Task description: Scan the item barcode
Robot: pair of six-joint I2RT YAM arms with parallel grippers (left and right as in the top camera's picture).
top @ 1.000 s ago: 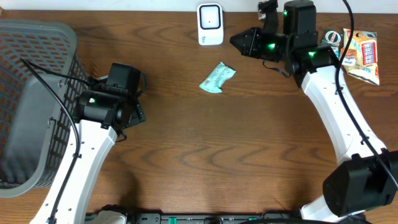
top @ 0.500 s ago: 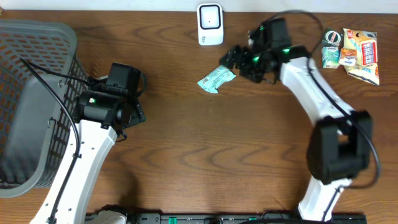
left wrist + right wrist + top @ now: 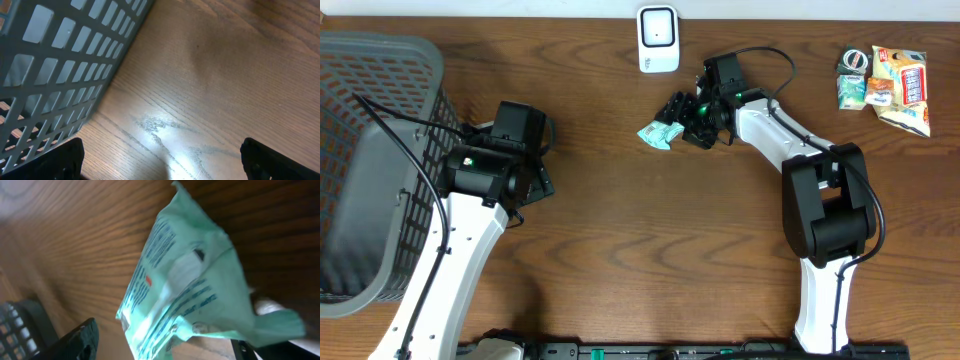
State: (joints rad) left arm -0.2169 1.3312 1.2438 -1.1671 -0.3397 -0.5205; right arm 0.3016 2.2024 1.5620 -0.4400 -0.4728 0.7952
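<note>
Here the right arm's jaws (image 3: 677, 118) are at the green packet (image 3: 660, 134), which lies flat on the worktop (image 3: 650, 250) a little below and just right of the white scanner (image 3: 658, 38). In the right wrist view the two fingertips stand spread at either side of the packet's near end. A strip of bare wood shows between the left-hand fingertip and the film, so I judge the packet straddled but not pinched. Blue print and a white patch are legible on its upper face. I cannot tell whether a barcode is among them.

The left arm's jaws (image 3: 172, 159) hang wide apart over bare wood beside the grey basket (image 3: 410, 60), with nothing between them. This arm takes no part in the present step.

Progress, as I read it, is early. The approach to the item is done, but the grasp is not yet made. What is left is to close on the packet, lift it, turn the coded face toward the scanner and hold it there for a reading. Other snack packets (image 3: 885, 85) wait at the far right corner, well apart from the work.
</note>
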